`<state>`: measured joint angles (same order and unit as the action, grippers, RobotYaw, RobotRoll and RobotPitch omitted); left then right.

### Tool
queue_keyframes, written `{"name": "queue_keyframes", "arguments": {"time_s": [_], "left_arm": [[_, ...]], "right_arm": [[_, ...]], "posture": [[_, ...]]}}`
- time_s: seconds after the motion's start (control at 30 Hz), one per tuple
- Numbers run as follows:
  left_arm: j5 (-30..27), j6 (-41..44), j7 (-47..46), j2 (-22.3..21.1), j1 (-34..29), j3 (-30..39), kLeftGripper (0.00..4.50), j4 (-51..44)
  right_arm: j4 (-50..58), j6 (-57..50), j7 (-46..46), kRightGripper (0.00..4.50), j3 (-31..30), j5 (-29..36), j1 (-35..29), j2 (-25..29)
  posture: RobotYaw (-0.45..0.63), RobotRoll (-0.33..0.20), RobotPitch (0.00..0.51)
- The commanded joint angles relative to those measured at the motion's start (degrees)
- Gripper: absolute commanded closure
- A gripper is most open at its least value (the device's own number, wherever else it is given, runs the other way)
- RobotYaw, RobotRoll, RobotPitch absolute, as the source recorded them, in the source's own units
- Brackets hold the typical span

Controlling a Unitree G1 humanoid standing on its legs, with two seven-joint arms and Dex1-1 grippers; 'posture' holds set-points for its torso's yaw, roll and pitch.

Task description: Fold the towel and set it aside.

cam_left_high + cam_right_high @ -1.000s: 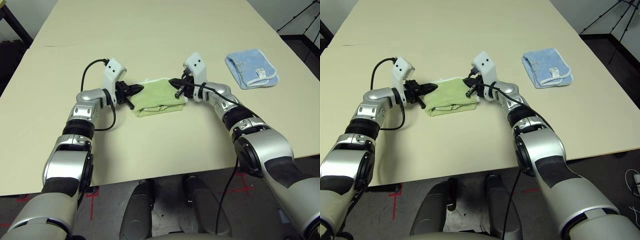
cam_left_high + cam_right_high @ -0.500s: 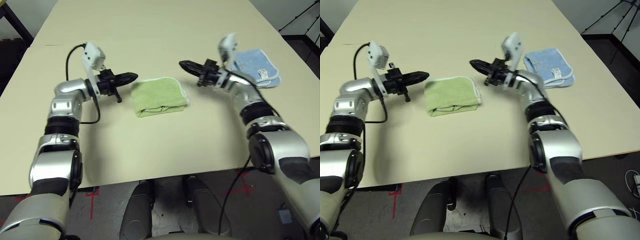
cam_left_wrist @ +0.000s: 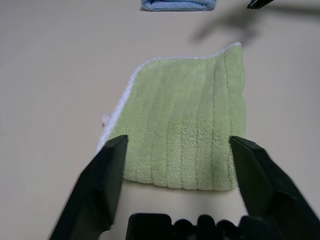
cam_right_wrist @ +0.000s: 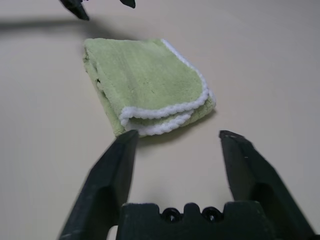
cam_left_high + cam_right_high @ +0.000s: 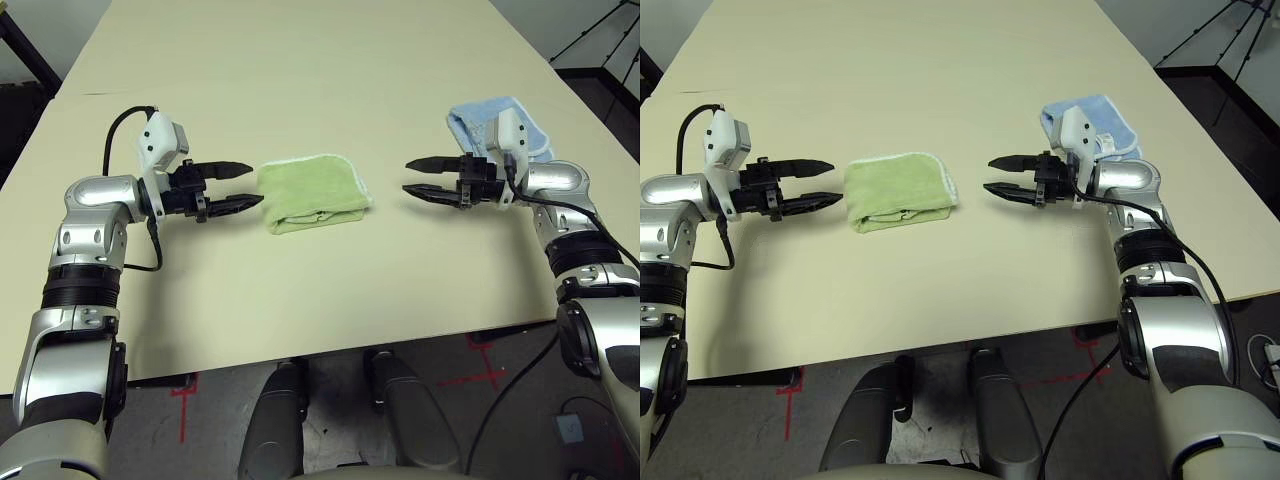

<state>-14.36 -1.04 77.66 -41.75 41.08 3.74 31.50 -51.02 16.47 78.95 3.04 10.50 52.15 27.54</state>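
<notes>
Towel (image 5: 314,192), green and already folded, lay on the table (image 5: 300,60) between our left gripper (image 5: 242,184) and right gripper (image 5: 417,177), both spread and empty; next we judged to grasp it and set it aside.

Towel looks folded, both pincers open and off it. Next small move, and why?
Probably bring the left pincer back in to pinch the towel by its near edge. It lies folded mid-table, not yet set aside; the blue cloth already sits on the right side. The left pincer is open just off the near edge.
</notes>
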Motion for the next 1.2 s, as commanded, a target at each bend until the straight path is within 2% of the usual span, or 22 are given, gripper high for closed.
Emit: {"name": "queue_keyframes", "arguments": {"time_s": [0.03,0.17,0.27,0.33,0.43,0.53,0.73,0.87,1.03,1.2], "left_arm": [[0.5,-1.8,1.5,-0.8,-1.0,-0.7,0.0,1.7],[0.1,-1.1,2.1,-1.1,-0.8,-0.6,0.0,2.1],[0.5,4.1,-1.2,-1.8,-0.9,0.2,0.0,2.3],[-2.5,15.4,-5.5,-1.5,-0.1,2.4,0.0,1.3],[-10.1,44.7,-12.1,-2.0,3.6,6.7,0.0,0.5],[-14.8,65.0,-13.3,-3.6,5.4,7.3,0.0,-1.4],[-18.5,82.2,-17.3,-4.2,7.8,8.3,0.0,-1.2],[-18.8,85.5,-19.9,-3.5,9.1,8.1,0.0,0.2],[-17.7,82.9,-23.9,0.2,10.7,8.7,0.0,3.0],[-16.9,80.2,-25.9,1.8,10.8,7.3,0.0,3.7]], "right_arm": [[0.0,-1.7,0.4,0.04,0.9,1.5,-1.5,0.8],[1.2,-3.6,2.2,0.04,0.4,2.2,-2.1,2.3],[1.8,-4.3,3.6,0.04,-0.2,1.9,-3.0,3.9],[2.5,-6.2,3.5,0.04,0.0,2.4,-3.5,4.3],[3.6,-6.5,3.1,0.04,-0.1,2.1,-4.5,4.6],[4.8,-7.4,2.6,0.04,0.0,2.4,-5.1,4.4],[7.9,-9.1,2.0,0.04,-0.1,2.9,-6.0,4.3],[10.4,-11.1,1.3,0.04,-0.2,3.1,-6.2,4.3],[12.3,-12.8,0.2,0.04,-0.3,3.2,-6.0,3.9],[12.9,-13.1,-0.1,0.04,-0.2,3.3,-6.4,3.9]], "posture": [[-0.05,0.0,0.191],[-0.05,0.0,0.19],[-0.04,0.0,0.186],[-0.04,0.0,0.185],[-0.05,0.0,0.185],[-0.05,0.0,0.186],[-0.05,0.0,0.19],[-0.06,0.0,0.194],[-0.06,0.0,0.196],[-0.07,0.0,0.195]]}}
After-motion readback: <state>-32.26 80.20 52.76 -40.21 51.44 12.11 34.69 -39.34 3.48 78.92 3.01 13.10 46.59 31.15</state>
